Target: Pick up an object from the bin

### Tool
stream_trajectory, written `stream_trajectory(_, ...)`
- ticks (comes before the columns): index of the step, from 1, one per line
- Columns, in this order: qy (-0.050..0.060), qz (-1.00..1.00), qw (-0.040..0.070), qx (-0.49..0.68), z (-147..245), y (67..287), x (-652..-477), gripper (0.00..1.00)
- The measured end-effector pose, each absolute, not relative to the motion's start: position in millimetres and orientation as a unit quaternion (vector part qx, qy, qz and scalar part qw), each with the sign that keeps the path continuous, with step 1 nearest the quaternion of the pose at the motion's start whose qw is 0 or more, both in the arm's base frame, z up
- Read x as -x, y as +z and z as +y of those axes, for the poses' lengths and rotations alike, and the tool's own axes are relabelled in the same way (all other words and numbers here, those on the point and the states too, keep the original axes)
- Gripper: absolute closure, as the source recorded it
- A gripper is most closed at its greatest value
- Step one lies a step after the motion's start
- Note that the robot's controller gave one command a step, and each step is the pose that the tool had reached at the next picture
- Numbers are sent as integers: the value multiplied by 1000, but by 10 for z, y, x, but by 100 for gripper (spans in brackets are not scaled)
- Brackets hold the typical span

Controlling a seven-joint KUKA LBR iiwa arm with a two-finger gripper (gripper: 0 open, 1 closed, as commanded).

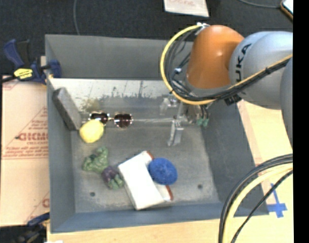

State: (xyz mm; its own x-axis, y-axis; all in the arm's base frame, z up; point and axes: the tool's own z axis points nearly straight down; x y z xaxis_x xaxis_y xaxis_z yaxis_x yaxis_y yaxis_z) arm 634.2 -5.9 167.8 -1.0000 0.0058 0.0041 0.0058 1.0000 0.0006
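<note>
Blue ball near claw (sunglasses too).

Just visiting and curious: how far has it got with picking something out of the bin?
Done: nothing yet. The sunglasses, yellow ball, green toy, white book and blue ball all lie on the bin floor. In hand: the arm's jaws hang right of the sunglasses. Left: gripping something and lifting it out.
</note>
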Motion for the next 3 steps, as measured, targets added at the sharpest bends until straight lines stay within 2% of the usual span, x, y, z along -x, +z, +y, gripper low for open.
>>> stream_trajectory(1, 0, -1000, -2, 3, -60, 1731, -6359, 0)
stream_trajectory(2, -1, -1000, -2, 14, 564, 697, -5818, 0)
stream_trajectory(3, 1, -997, -10, 71, 76, 1192, -5621, 0)
